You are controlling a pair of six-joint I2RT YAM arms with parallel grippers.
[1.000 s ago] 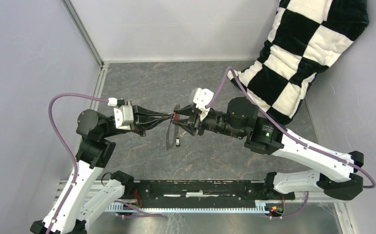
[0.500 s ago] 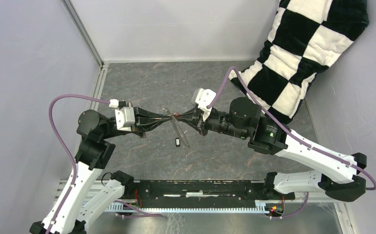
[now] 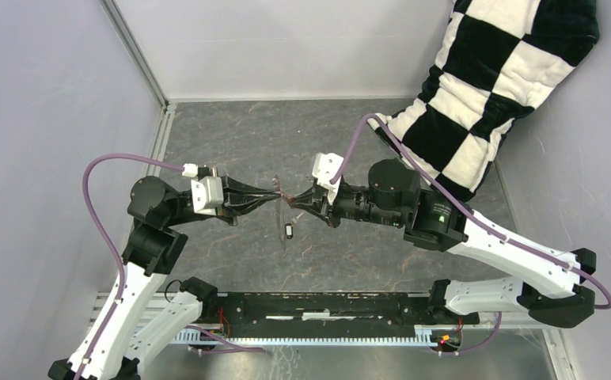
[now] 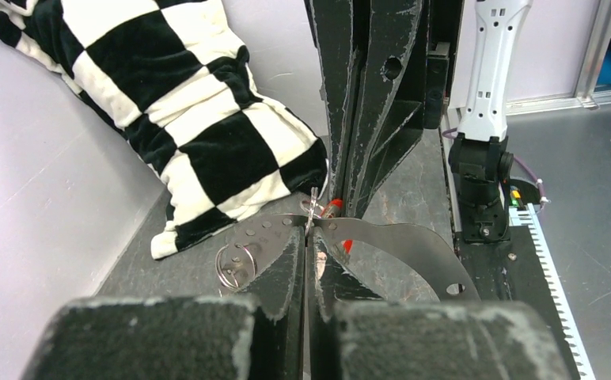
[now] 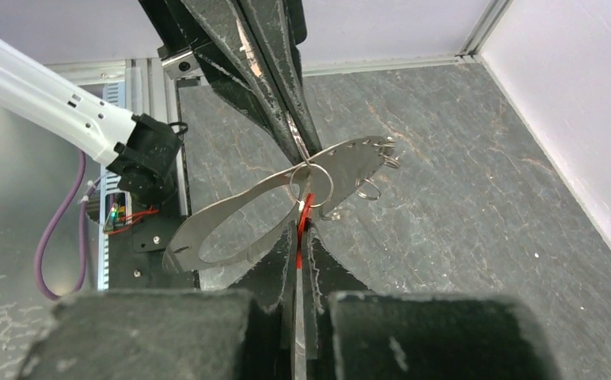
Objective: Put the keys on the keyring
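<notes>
The left end effector [image 3: 273, 192] stays clenched on the keyring [image 5: 346, 162], held mid-air; the right end effector [image 3: 294, 199], open a second ago, is now shut on the red key [image 5: 301, 215] against the ring (so threading can likely begin).

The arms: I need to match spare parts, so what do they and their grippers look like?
Both the left arm and right arm have white lower links, black joints and black wrists. A purple cable loops to a white camera block on each wrist. The fingers are long, black, tapered and scuffed.
</notes>
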